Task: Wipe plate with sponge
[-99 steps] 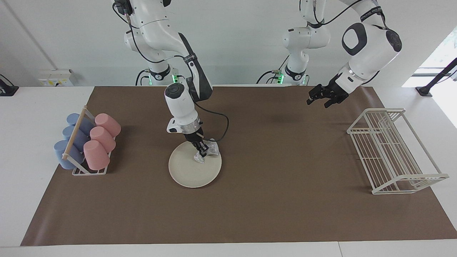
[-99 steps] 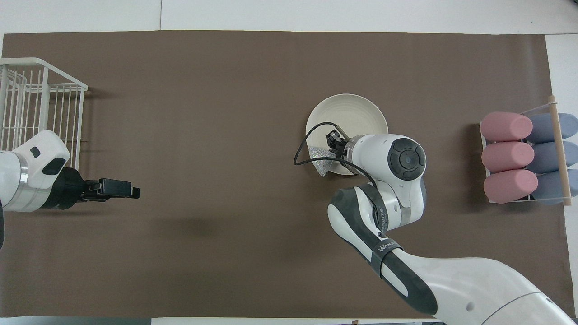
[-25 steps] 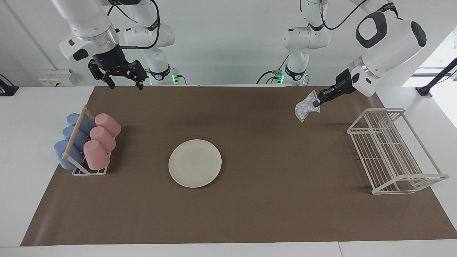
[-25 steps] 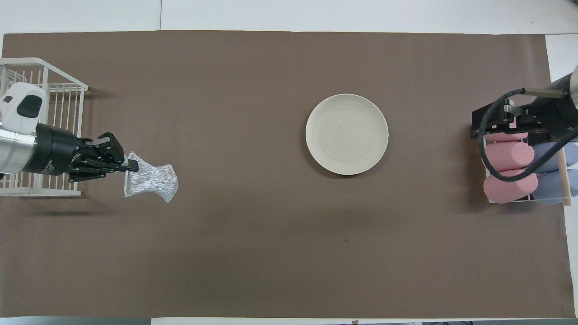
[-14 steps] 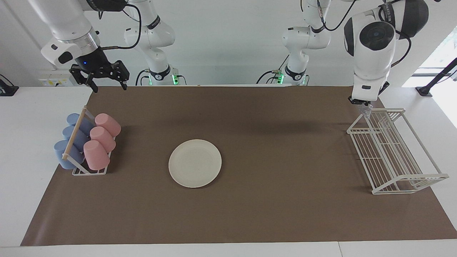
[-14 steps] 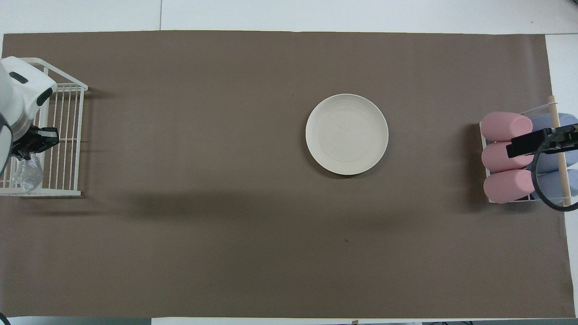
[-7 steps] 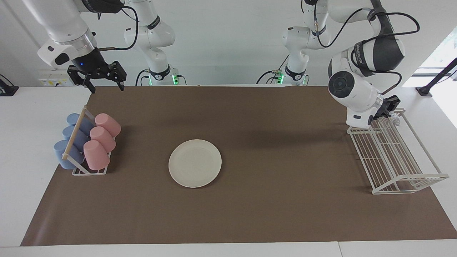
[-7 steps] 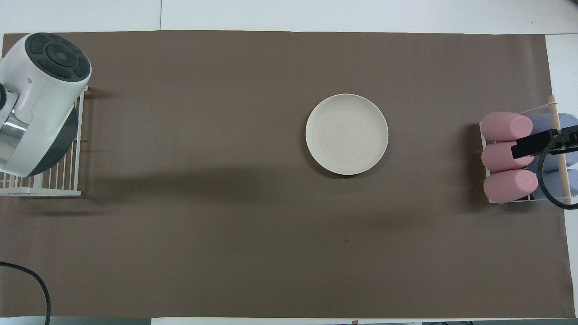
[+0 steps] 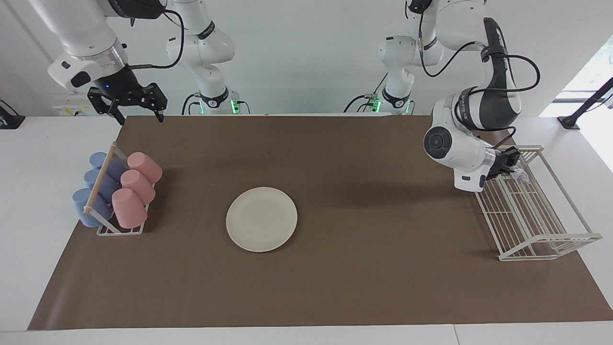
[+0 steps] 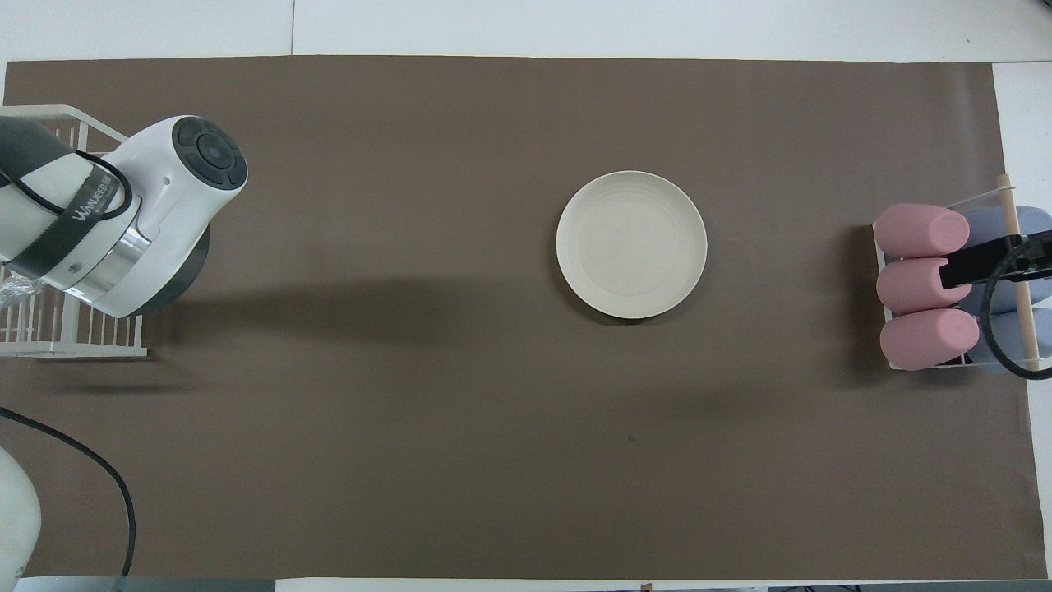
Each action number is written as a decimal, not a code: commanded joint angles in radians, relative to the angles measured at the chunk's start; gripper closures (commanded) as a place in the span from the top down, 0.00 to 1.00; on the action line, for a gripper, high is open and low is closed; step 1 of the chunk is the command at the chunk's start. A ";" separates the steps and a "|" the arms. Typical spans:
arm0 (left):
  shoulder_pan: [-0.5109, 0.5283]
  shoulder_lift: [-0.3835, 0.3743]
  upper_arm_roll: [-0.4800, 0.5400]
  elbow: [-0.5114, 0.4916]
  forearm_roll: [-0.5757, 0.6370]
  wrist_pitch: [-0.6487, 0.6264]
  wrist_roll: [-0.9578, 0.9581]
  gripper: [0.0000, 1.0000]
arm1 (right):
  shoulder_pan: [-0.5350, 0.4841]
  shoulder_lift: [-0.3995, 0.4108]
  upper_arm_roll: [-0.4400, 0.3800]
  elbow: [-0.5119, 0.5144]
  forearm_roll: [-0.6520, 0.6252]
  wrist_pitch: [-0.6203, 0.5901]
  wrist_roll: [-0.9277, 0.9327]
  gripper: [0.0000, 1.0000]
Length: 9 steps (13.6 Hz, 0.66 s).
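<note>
The cream-white plate lies flat and bare on the brown mat, also in the overhead view. My left gripper reaches into the end of the white wire rack that is nearer to the robots. It is shut on the silvery sponge, which hangs at its tips among the rack's wires. In the overhead view only a scrap of the sponge shows past the arm's wrist. My right gripper is open and empty, raised over the mat's corner by the cup rack.
A rack of pink and blue cups stands at the right arm's end of the table, with the right gripper over it in the overhead view. The wire rack stands at the left arm's end.
The sponge has gone from the right gripper on the plate to the left gripper. In the last half second the left arm has swung it lower into the wire rack. The right gripper has barely moved in that time.
</note>
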 commanded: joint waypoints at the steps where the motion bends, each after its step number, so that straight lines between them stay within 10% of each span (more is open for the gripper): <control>1: -0.011 0.005 0.008 -0.027 0.036 0.021 -0.057 0.00 | 0.000 0.004 0.012 0.007 -0.025 -0.009 0.059 1.00; 6: -0.011 0.007 0.003 -0.019 0.033 0.029 -0.056 0.00 | 0.015 0.006 0.017 0.021 -0.025 -0.032 0.111 1.00; 9: -0.011 -0.002 0.001 -0.018 0.019 0.036 -0.053 0.66 | 0.018 0.006 0.018 0.023 -0.025 -0.032 0.119 1.00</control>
